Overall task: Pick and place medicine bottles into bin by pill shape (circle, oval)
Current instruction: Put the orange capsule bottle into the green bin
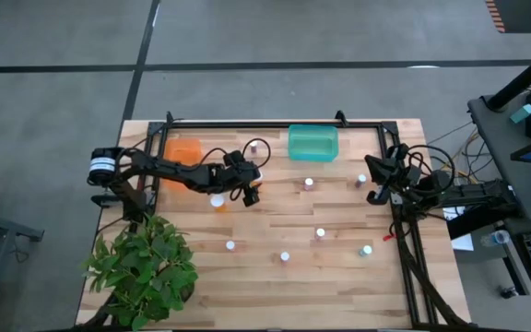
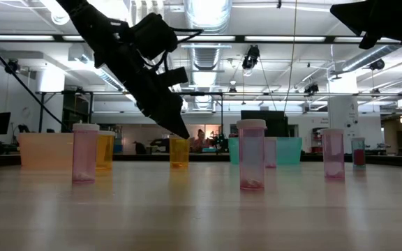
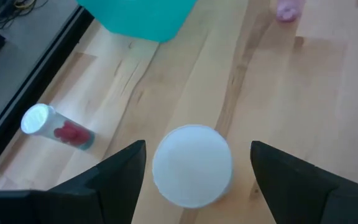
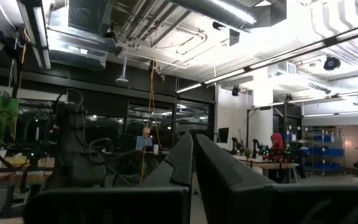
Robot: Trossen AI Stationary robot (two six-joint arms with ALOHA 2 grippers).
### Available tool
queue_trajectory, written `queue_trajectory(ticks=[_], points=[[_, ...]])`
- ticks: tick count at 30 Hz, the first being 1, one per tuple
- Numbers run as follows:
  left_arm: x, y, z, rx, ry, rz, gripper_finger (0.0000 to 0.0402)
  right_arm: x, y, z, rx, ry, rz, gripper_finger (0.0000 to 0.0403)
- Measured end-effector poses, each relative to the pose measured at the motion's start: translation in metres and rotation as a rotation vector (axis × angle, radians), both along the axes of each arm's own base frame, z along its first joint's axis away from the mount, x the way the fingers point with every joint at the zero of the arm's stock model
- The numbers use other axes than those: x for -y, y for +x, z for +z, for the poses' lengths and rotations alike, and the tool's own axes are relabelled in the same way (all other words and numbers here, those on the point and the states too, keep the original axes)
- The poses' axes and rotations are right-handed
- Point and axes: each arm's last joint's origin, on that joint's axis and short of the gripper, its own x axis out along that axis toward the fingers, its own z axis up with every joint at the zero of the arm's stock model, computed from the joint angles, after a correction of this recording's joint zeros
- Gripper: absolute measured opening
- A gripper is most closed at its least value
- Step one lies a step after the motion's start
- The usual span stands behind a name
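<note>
Between the teal bin (image 1: 312, 142) and orange bin (image 1: 182, 153), both seemingly empty, left claw (image 1: 252, 192) spread around 1 bottle (image 3: 192, 164).

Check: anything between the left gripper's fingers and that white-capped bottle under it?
Nothing. In the left wrist view the left gripper stands open astride the bottle's white cap, bare wood on both sides.

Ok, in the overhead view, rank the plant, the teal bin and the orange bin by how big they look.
1. The plant, clearly the largest.
2. The teal bin.
3. The orange bin, though the left arm covers part of it, so it may match the teal one.
</note>
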Motion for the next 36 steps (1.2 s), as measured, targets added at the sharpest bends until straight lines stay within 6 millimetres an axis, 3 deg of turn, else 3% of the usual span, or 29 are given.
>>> queue_trajectory(ticks=[10,22,36], points=[[-0.002,0.004,-0.012,-0.015,-0.004,0.004,0.0267,0.000,0.000,0.000,0.000,0.000,0.000,0.0009],[-0.002,0.005,-0.014,-0.023,-0.004,0.003,0.0183,0.000,0.000,0.000,0.004,0.006,0.004,0.0009],[-0.002,0.005,-0.014,-0.025,-0.004,0.002,0.0184,0.000,0.000,0.000,0.003,0.006,0.004,0.0009]])
